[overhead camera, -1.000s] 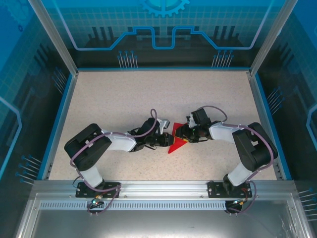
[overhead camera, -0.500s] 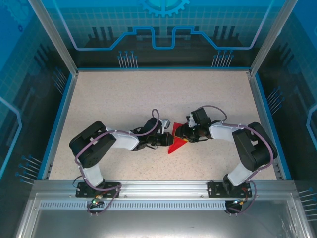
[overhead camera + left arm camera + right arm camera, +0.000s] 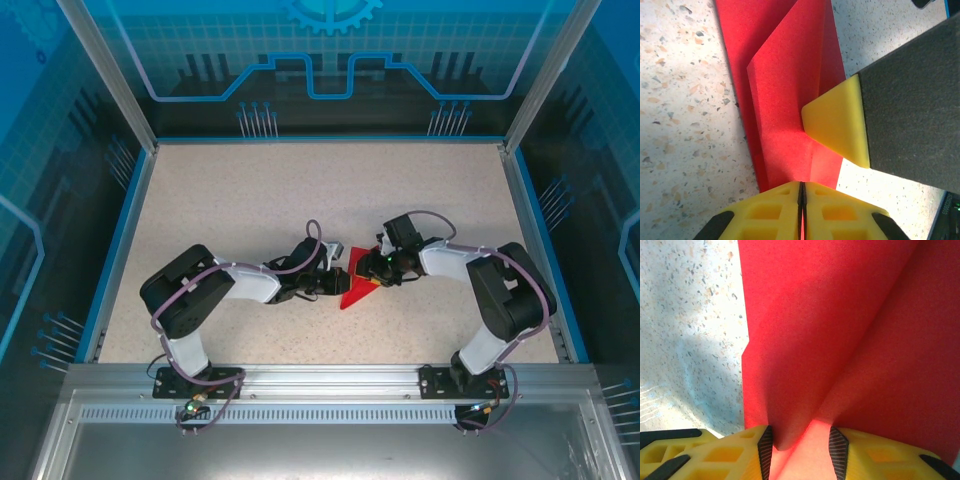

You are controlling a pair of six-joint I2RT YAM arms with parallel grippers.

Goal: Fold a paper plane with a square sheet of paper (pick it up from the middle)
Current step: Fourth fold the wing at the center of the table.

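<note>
The folded red paper (image 3: 790,100) lies in the middle of the bench (image 3: 250,200), between our arms. Our left jaws are clamped on its edge; our right jaws stand partly open, closing around a raised fold. We judge it light, floppy and easily creased, so it is best held near the folds.

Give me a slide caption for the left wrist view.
Left pincer shut on the folded red paper, with the right pincer's yellow fingertip resting on a flap.

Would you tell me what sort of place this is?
Probably a robot lab cell: a speckled table fenced by aluminium posts and blue printed panels, with a left arm and right arm bolted at its edge.
</note>
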